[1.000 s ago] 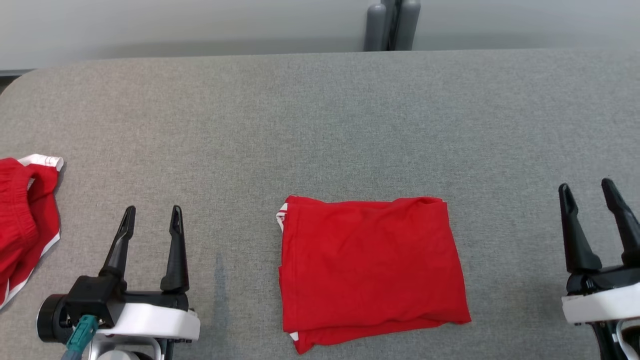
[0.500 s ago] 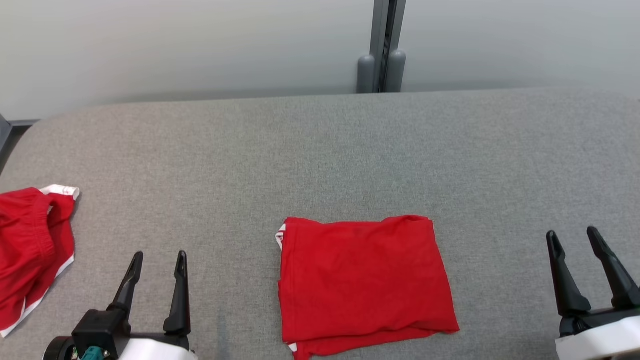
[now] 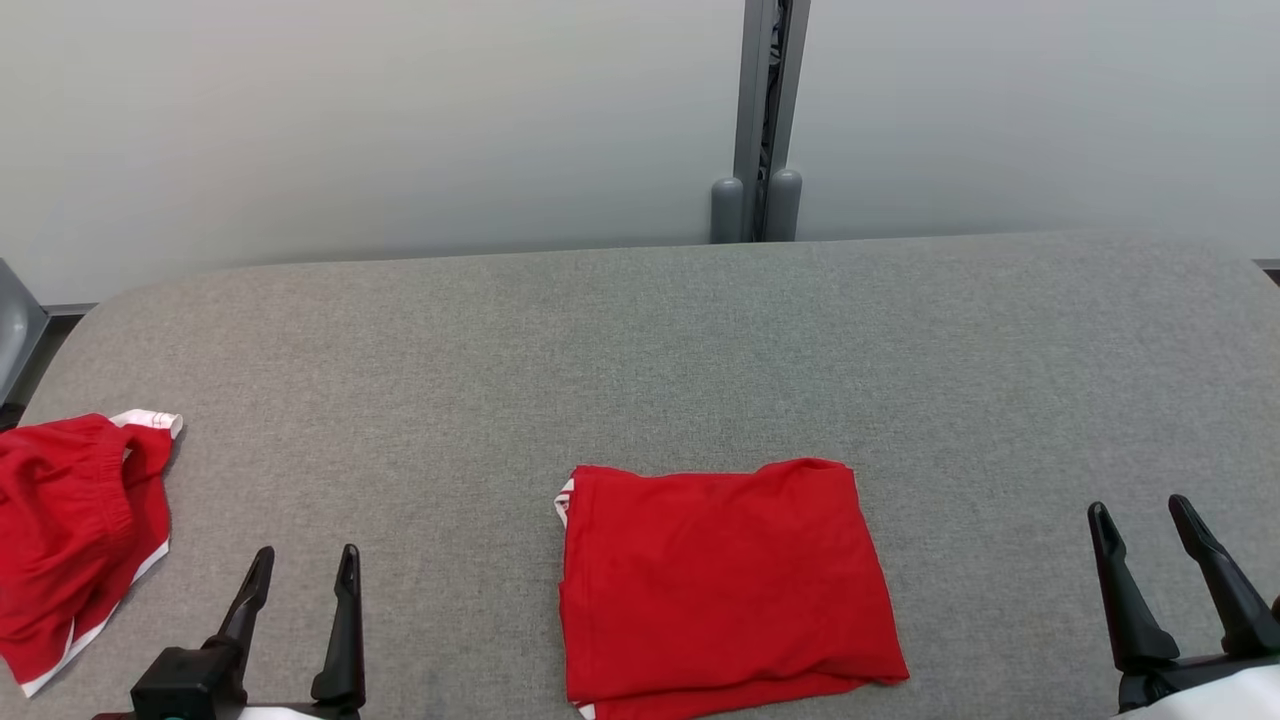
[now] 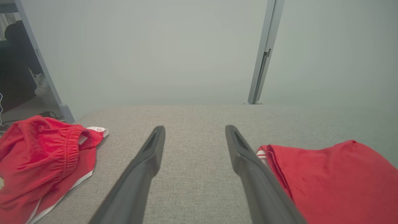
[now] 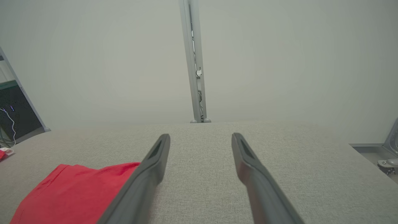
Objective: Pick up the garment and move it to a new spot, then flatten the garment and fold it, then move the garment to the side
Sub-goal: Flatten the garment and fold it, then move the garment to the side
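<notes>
A red garment point(image 3: 720, 580), folded into a flat rectangle with white trim at its left edge, lies on the grey table point(image 3: 600, 350) near the front centre. It also shows in the left wrist view as the folded garment point(image 4: 335, 180) and in the right wrist view point(image 5: 74, 193). My left gripper point(image 3: 307, 552) stands open to its left, apart from it, with nothing between the fingers point(image 4: 195, 127). My right gripper point(image 3: 1139, 505) is open well to the right of it, also empty point(image 5: 201, 135).
A second red piece with white trim and an elastic waistband, crumpled point(image 3: 70, 530), lies at the table's left edge point(image 4: 40, 161). A grey post point(image 3: 760, 120) rises behind the table's far edge against a pale wall. The table's rounded corners show at both sides.
The head camera has tilted up, so the whole picture has slid down and more wall shows. Both grippers sit lower relative to the folded garment, drawn back toward me. Both stay open.
</notes>
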